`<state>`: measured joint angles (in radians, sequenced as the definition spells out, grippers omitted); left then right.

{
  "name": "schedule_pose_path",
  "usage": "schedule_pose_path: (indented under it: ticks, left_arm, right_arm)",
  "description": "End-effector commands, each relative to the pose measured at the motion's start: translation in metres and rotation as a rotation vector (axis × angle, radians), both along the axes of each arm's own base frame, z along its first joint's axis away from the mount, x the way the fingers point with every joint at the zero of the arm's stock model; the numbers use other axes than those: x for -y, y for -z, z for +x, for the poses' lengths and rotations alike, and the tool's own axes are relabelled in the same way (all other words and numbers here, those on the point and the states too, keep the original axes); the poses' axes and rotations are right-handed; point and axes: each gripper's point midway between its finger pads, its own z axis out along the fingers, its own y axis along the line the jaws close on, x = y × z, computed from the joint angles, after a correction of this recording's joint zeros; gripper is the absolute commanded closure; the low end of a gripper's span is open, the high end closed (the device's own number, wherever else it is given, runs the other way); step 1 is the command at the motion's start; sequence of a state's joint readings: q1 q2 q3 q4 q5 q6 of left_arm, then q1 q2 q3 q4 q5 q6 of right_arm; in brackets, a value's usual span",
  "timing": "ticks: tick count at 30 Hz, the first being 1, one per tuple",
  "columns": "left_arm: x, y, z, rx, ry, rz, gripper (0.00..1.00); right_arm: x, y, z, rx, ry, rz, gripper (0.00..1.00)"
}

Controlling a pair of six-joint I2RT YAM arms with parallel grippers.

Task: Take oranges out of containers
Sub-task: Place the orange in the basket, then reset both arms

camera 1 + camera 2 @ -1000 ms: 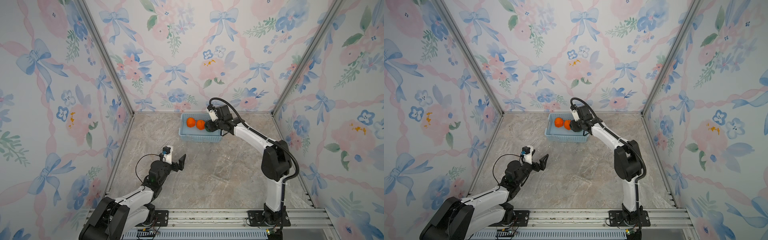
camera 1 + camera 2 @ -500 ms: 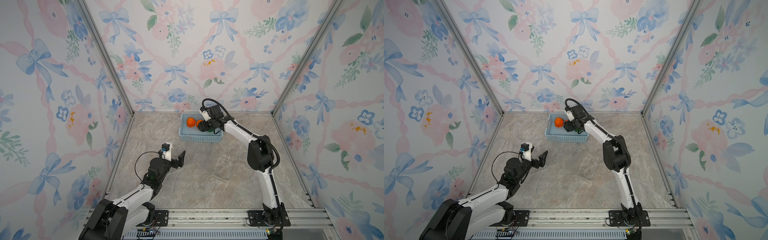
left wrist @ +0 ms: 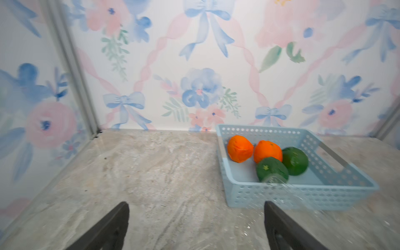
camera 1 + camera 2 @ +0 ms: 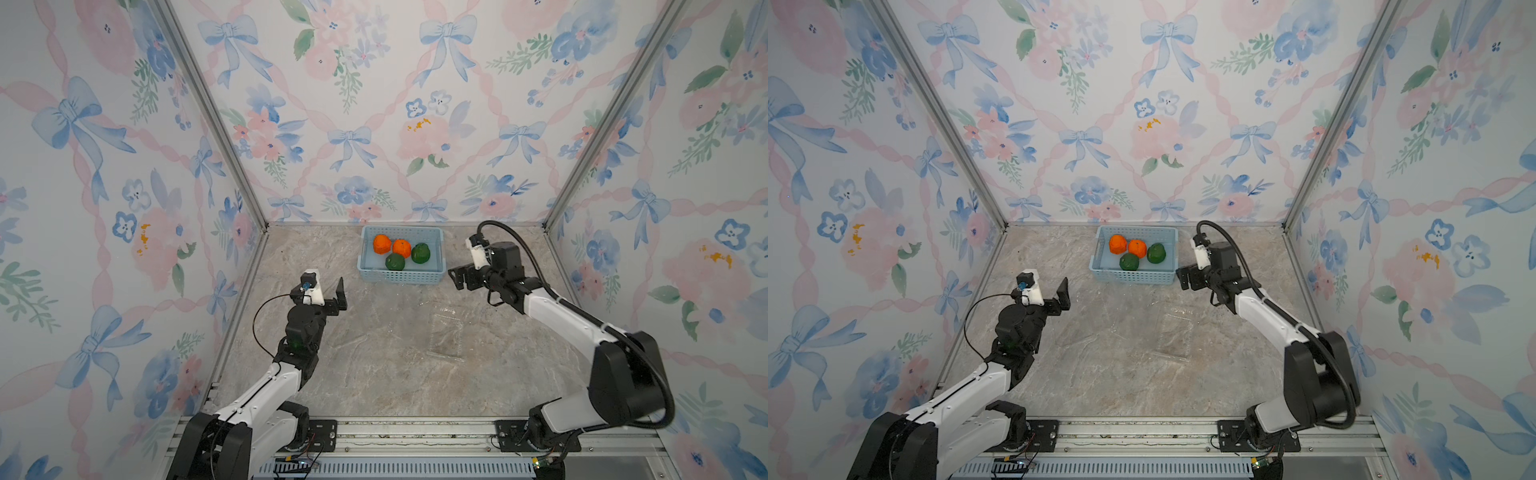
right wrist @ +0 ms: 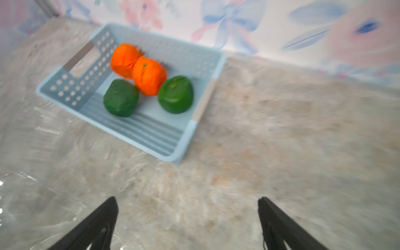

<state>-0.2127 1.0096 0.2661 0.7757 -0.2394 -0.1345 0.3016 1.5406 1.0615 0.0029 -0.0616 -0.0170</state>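
Only top views show one whole clear container (image 4: 446,334), near the basket (image 4: 401,276) holding four oranges (image 4: 402,248). Left fingers (image 3: 112,225) and right fingers (image 5: 97,223) gape empty.

Orange and green oranges (image 4: 401,248), pale-blue perforated basket (image 4: 401,275), floral walls (image 4: 374,104)

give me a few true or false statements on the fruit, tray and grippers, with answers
1. All four fruits lie in the basket. True.
2. The tray holds a green fruit. False: it lies empty on the table.
3. The right gripper is shut on an orange fruit. False: it is open, holds nothing and is outside the basket.
4. The left gripper is open and holds nothing. True.
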Motion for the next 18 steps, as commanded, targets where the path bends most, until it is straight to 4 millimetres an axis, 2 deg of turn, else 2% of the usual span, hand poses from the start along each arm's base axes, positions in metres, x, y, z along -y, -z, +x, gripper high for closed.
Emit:
schedule_pose_path:
  ticks: [1,4,7,9,11,13,16,18]
  left_arm:
    - [-0.046,0.014,-0.008,0.020,-0.178,-0.032,0.02]
    - [-0.059,0.030,-0.008,0.007,-0.216,-0.041,0.02]
    - [-0.054,0.049,0.000,-0.042,-0.188,-0.022,0.02]
    - [-0.048,0.064,0.008,-0.079,-0.158,-0.061,0.02]
    - [-0.039,0.068,0.021,-0.107,-0.116,-0.056,0.03]
    - [-0.042,0.074,0.028,-0.141,-0.140,-0.052,0.04]
    - [-0.050,0.072,0.026,-0.138,-0.187,-0.027,0.05]
    - [-0.057,0.067,0.022,-0.112,-0.222,-0.014,0.04]
  right_arm:
    - [0.037,0.013,-0.013,0.113,0.125,-0.126,0.02]
    - [0.062,0.033,-0.031,0.143,0.187,-0.170,0.02]
    - [0.075,0.057,-0.044,0.100,0.218,-0.200,0.03]
    - [0.079,0.070,-0.043,0.092,0.235,-0.186,0.03]
    - [0.084,0.078,-0.039,0.052,0.260,-0.202,0.03]
    - [0.091,0.088,-0.034,0.025,0.294,-0.215,0.03]
    - [0.103,0.090,-0.033,0.032,0.339,-0.231,0.01]
    - [0.116,0.077,-0.036,0.144,0.370,-0.225,0.02]
